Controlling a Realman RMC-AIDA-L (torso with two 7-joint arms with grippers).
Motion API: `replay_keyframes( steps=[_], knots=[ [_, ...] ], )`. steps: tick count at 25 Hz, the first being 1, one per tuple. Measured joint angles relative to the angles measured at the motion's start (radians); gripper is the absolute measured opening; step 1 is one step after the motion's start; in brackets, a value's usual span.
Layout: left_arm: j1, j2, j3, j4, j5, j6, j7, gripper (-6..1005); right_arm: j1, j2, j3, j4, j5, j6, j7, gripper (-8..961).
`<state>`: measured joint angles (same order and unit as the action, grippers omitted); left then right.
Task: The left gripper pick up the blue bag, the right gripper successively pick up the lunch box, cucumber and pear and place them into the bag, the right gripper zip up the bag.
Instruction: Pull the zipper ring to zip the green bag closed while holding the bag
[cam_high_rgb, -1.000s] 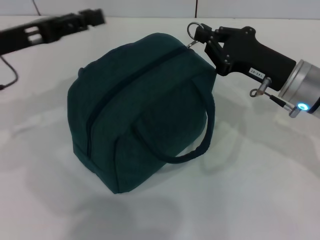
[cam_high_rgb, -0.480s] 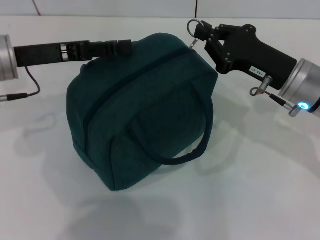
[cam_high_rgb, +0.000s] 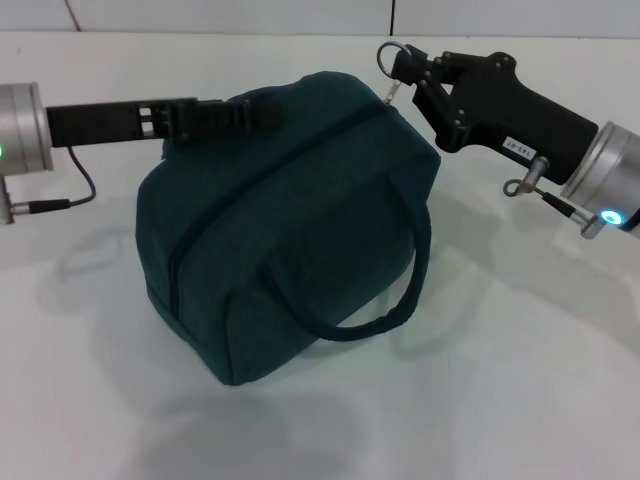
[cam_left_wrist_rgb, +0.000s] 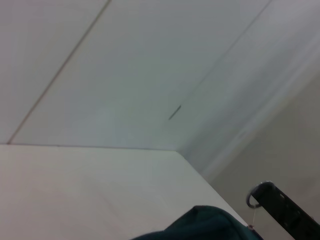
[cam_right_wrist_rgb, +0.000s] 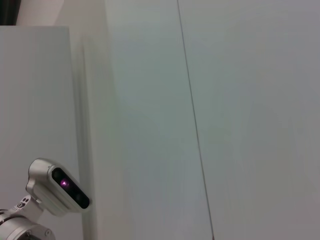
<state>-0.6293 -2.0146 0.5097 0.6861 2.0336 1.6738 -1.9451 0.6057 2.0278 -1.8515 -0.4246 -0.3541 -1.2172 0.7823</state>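
Both arms reach in from the sides, grippers well apart.

My left gripper lies level, its arm stretched straight in from the left edge, fingers open at the tip. My right gripper comes in from the right on an arm slanting down toward that edge, fingers pinched tight at the tip; its wrist shows a blue light.

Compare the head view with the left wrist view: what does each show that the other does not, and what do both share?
Only the head view shows the whole blue bag zipped shut on the white table, its loop handle, the left gripper at the bag's top far edge, and the right arm's silver joint. Of the two, only the left wrist view shows the upper wall panels and ceiling above. Both share the bag's top, the ring zip pull and the right gripper holding it.
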Motion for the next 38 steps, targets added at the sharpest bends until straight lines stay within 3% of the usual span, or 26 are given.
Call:
replay_keyframes(
  steps=[7, 18, 27, 38],
  knots=[
    [0.001, -0.006, 0.063, 0.005, -0.001, 0.002, 0.005, 582, -0.009, 0.0, 0.0, -0.001, 0.0, -0.006, 0.006, 4],
    [0.012, -0.008, 0.062, 0.002, -0.03, 0.003, 0.003, 383, -0.022, 0.0, 0.0, 0.007, 0.0, -0.03, 0.043, 5],
    [0.027, -0.009, 0.067, 0.002, -0.038, 0.013, 0.001, 49, -0.045, 0.0, 0.004, 0.009, -0.001, -0.034, 0.064, 5],
    [0.034, -0.015, 0.069, 0.005, -0.063, 0.069, 0.032, 49, -0.049, -0.002, 0.011, 0.014, 0.003, -0.034, 0.207, 5]
  ],
)
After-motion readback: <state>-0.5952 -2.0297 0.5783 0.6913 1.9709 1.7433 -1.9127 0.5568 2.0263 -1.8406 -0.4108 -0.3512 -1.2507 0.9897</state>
